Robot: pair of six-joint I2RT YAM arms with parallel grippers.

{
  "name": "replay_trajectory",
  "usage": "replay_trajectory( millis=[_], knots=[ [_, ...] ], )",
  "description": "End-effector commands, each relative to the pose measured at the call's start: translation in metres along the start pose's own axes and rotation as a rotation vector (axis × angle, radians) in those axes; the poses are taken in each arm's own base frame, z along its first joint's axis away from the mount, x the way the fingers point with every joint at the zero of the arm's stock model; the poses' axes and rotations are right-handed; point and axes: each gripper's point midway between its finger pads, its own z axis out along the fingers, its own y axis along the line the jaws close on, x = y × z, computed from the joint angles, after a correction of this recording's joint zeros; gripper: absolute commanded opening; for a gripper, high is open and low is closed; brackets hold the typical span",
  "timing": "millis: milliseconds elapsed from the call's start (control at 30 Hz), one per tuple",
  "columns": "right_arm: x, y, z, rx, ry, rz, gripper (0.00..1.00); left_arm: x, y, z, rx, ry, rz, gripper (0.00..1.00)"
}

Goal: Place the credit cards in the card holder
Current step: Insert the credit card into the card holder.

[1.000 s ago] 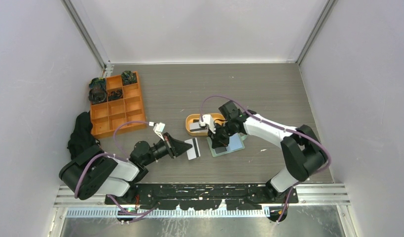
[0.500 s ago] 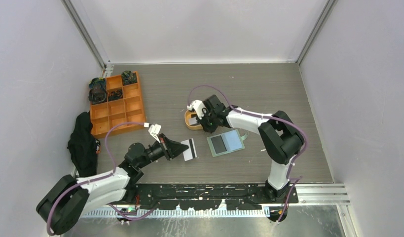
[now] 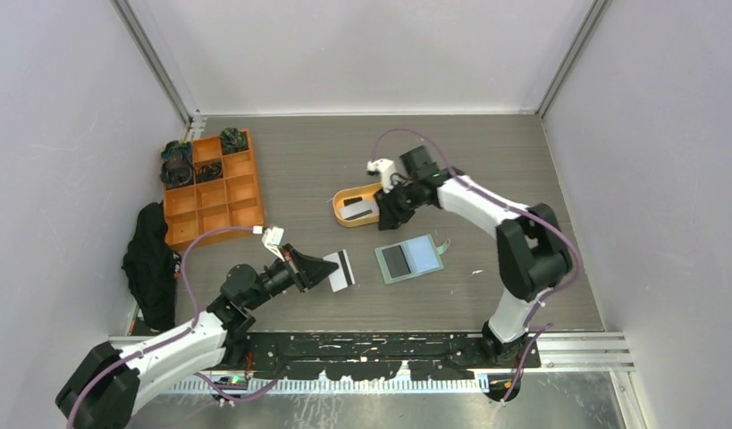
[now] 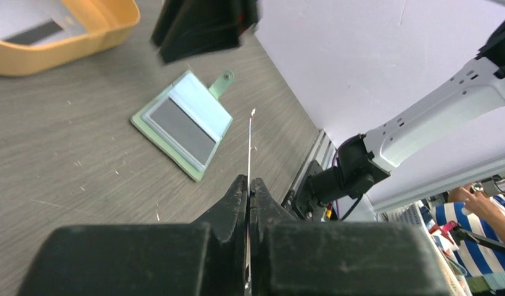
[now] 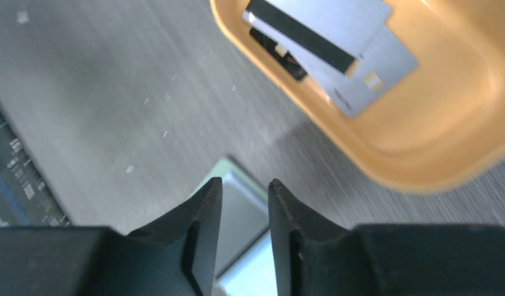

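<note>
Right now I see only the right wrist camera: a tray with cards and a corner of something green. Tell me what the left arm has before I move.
Observer: The left gripper is shut on a white card with a dark stripe.
Operator: Give me the wallet's position.
Observer: The wallet lies open and flat on the table, on the near side of the tray and to the right of that card.
Operator: Now say how the two grippers stand to each other.
Observer: Apart. The right gripper is at the tray's right end, beyond the wallet; the left one is on the wallet's left.
</note>
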Motion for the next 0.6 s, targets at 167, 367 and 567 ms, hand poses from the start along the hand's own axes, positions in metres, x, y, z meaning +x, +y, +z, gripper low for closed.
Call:
replay_trajectory(
  millis=[167,367,567],
  knots=[
    [0.056,0.022,-0.109,-0.229,-0.067,-0.357,0.78,-0.001,-0.031,0.038,0.079,-0.024,-0.062,0.00],
    [0.120,0.003,-0.108,-0.256,0.015,-0.761,0.95,0.010,-0.039,0.076,0.104,-0.044,-0.125,0.00],
    [0.134,-0.011,-0.098,-0.314,0.116,-0.756,0.95,0.029,-0.007,0.107,-0.010,-0.063,-0.216,0.00]
  ],
)
